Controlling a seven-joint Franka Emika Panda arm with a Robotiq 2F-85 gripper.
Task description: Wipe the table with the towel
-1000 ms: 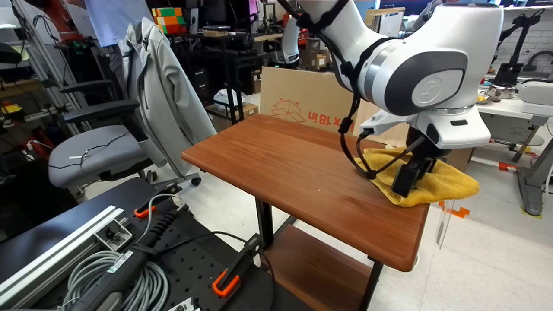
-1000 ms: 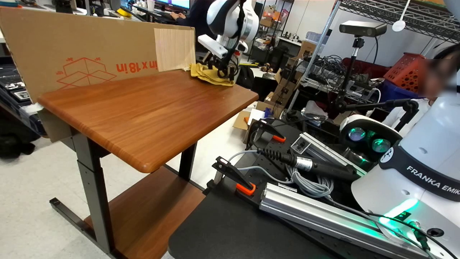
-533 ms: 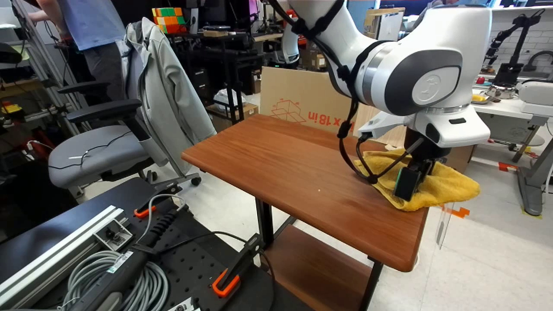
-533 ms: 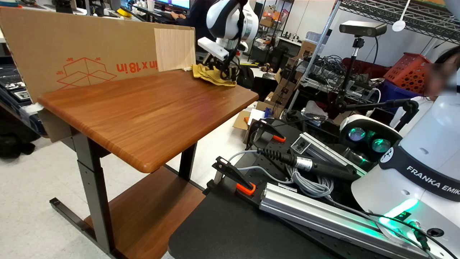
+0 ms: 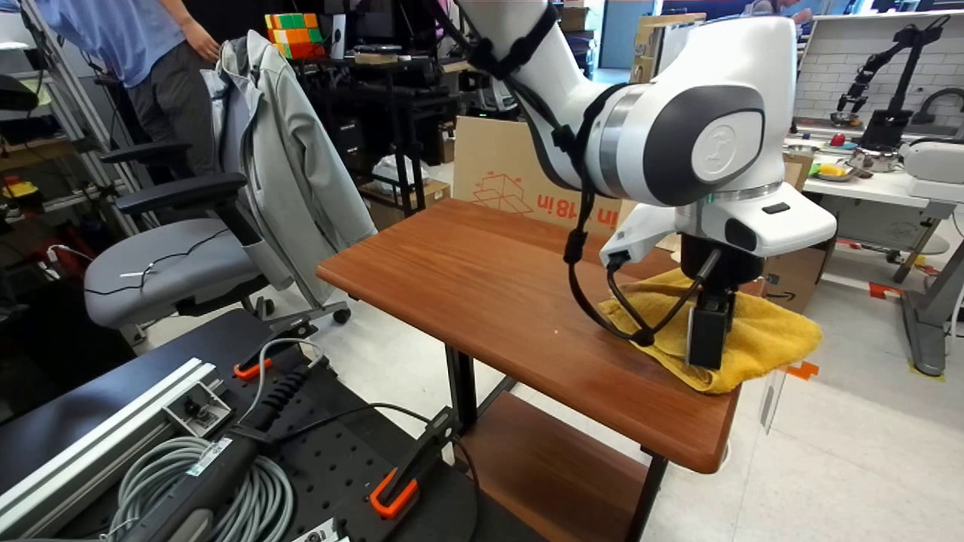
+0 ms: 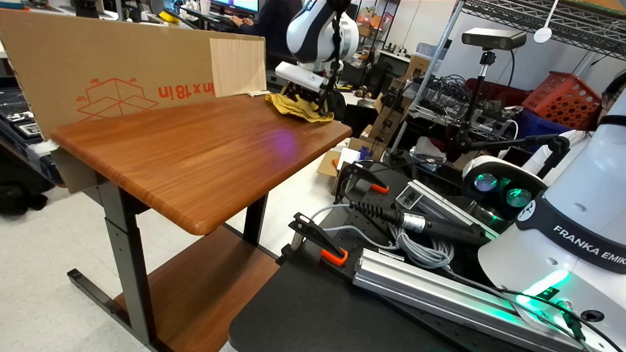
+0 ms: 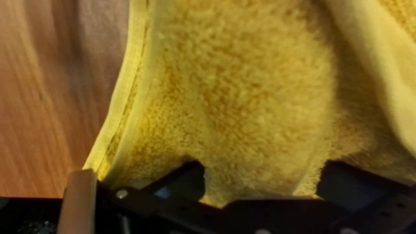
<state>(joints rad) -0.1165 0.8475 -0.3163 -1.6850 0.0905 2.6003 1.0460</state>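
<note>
A yellow towel lies crumpled on the end of the brown wooden table, partly over its edge; it also shows in an exterior view. My gripper points down onto the towel, fingertips touching it. In the wrist view the towel fills most of the picture and the gripper comes in from the bottom. Its black fingers stand wide apart, with towel bulging up between them. The fingertips' lower ends are partly hidden in the cloth.
A cardboard sheet stands along one long side of the table. A black pegboard bench with clamps, cable coil and aluminium bar stands nearby. A grey chair with a jacket is near the table's far end. A person stands behind the chair.
My arm has turned and moved along the table's end toward the bench side. The towel has slid with the gripper in the same direction. The person behind the chair has come more into view.
</note>
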